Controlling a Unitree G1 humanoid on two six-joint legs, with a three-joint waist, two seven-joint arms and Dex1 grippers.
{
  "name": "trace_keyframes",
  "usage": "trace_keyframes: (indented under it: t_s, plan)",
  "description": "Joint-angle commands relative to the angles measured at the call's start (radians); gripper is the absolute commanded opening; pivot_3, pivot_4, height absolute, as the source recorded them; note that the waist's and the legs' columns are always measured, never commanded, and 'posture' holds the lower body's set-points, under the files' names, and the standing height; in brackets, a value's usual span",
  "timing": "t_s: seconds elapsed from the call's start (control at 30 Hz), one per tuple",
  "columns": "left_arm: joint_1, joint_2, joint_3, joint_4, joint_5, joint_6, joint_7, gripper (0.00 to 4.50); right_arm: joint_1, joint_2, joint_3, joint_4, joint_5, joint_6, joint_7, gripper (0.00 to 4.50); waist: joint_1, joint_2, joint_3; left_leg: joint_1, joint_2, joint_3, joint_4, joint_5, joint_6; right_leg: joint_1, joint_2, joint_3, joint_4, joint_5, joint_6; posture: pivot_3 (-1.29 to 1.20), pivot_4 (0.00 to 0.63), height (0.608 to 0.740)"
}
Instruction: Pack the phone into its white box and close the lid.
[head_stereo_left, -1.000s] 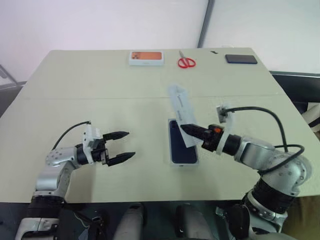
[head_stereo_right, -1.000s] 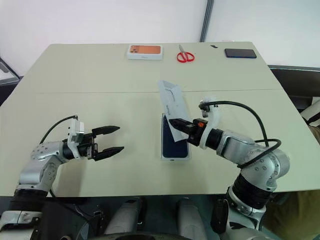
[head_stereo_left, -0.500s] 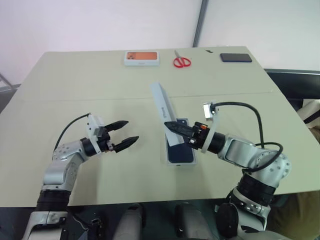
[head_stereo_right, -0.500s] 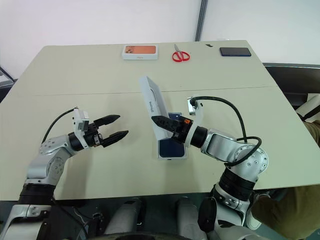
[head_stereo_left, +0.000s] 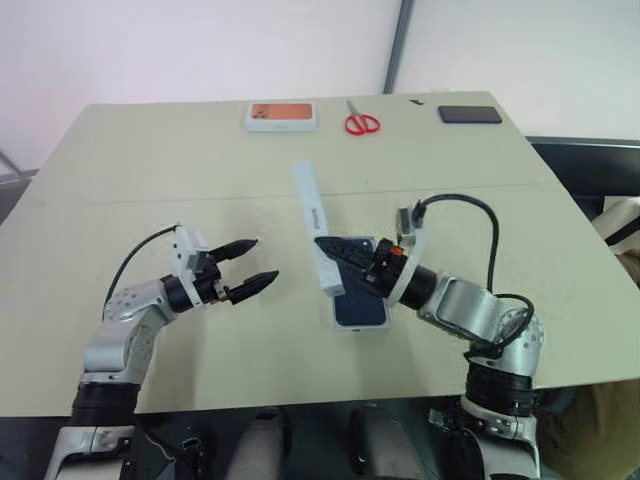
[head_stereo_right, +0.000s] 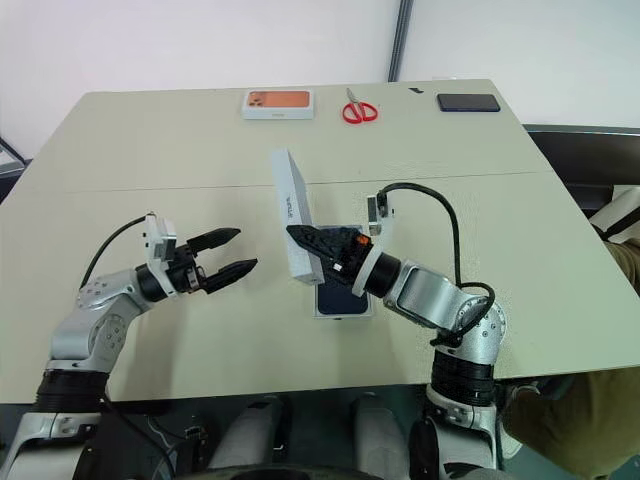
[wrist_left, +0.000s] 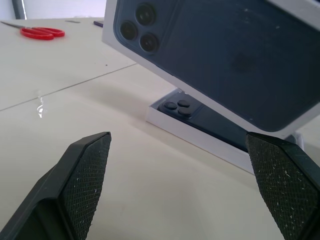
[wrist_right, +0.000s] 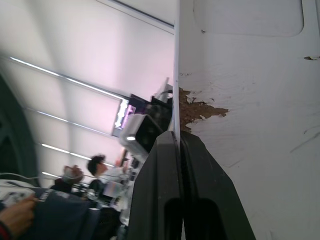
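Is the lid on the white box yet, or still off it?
Off. The right gripper holds the lid by one wall, raised on edge above the table, while the white box lies uncovered with the phone visible inside.

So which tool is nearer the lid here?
Right. The right tool is shut on the lid's upper edge, holding it tilted above the white box. The left tool stands open, apart from it.

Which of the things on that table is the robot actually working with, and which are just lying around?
In use:
- the lid, pinched by the right end effector
- the phone, lying in the white box

Lying about, at the far edge:
- white box with orange picture
- red scissors
- black slab phone
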Motion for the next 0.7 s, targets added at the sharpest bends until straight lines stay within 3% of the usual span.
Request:
trace_keyframes:
  t_s: [0.03, 0.5, 0.6, 0.7]
  plan:
    - [0.004, -0.004, 0.015, -0.036, -0.016, 0.005, 0.01, 4.5, 0.038, -0.035, 0.091, -0.035, 0.092, -0.062, 0.004, 0.03, 0.0, 0.0, 0.0, 0.0, 0.0, 0.0, 0.0, 0.0, 0.0, 0.0, 0.0, 0.0, 0.0, 0.0, 0.0, 0.0, 0.15, 0.74]
    - [0.034, -0.028, -0.021, -0.06, -0.008, 0.021, 0.001, 4.5, 0.069, -0.124, 0.236, 0.063, 0.067, -0.16, 0.067, 0.03, 0.002, 0.0, 0.0, 0.0, 0.003, 0.001, 0.0, 0.0, 0.0, 0.0, 0.002, 0.001, -0.001, 0.0, 0.0, 0.0, 0.15, 0.74]
    - [0.043, -0.04, -0.041, -0.062, -0.01, 0.021, -0.014, 3.7, 0.059, -0.132, 0.24, 0.067, 0.056, -0.177, 0.079, 0.0, 0.003, 0.0, 0.0, 0.0, 0.003, 0.001, 0.0, 0.0, 0.0, 0.0, 0.002, 0.001, -0.002, 0.0, 0.0, 0.0, 0.15, 0.74]
    - [0.048, -0.058, -0.071, -0.045, 0.02, -0.006, -0.016, 2.31, 0.06, -0.139, 0.241, 0.06, 0.032, -0.191, 0.092, 0.0, 0.003, 0.0, 0.0, 0.0, 0.003, 0.001, 0.0, 0.0, 0.0, 0.0, 0.002, 0.001, -0.002, 0.0, 0.0, 0.0, 0.15, 0.74]
